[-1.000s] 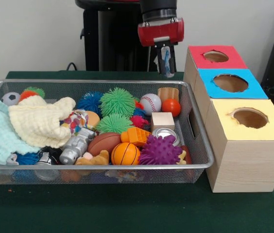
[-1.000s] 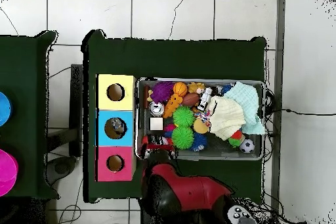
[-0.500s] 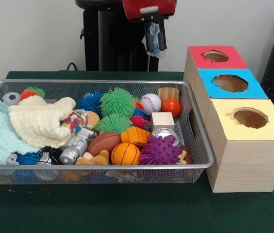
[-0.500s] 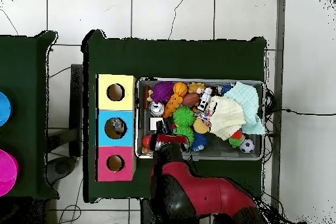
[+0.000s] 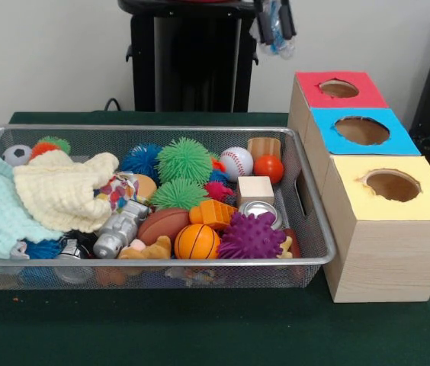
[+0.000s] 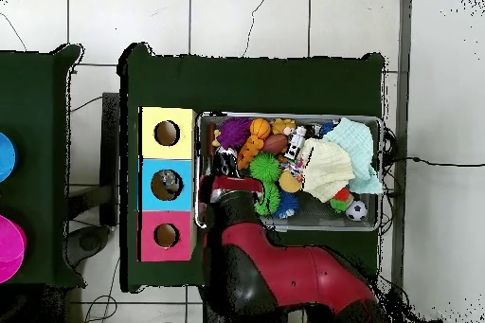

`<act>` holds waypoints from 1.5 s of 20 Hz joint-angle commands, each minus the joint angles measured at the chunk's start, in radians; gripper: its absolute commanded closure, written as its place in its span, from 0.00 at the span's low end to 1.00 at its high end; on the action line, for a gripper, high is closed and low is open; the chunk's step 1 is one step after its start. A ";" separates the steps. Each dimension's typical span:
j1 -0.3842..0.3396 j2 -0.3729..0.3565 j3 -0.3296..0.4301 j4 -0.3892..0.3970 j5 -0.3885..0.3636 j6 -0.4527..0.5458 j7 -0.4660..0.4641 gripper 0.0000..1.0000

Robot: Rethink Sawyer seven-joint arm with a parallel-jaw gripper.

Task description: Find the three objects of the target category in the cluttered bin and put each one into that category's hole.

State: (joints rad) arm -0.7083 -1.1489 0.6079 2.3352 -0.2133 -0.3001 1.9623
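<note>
Carry step: the gripper (image 5: 274, 23), jaws clamped on a small bluish-white object (image 5: 277, 32) (identity unclear), hangs high above the wire bin (image 5: 310, 229); next, align over a box hole (image 5: 361, 130).

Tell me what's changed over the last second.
The gripper has risen from just above the bin's far rim to the picture's top edge, carrying a small pale-blue object clamped between its fingers. In the overhead view the arm has swung out over the wire bin. The toys and the three boxes stayed put.
</note>
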 commanded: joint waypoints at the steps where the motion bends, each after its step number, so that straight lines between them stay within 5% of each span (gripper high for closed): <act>1: 0.033 -0.046 0.133 0.037 0.126 0.116 0.313 1.00; 12: 0.221 0.101 -0.060 -0.033 0.200 -0.087 0.242 1.00; 16: 0.238 0.199 -0.097 -0.077 0.148 -0.182 0.212 1.00; 30: 0.258 0.342 -0.186 -0.157 0.076 -0.295 0.130 1.00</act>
State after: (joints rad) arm -0.4441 -0.8922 0.4948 2.2876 -0.0937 -0.5397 1.9762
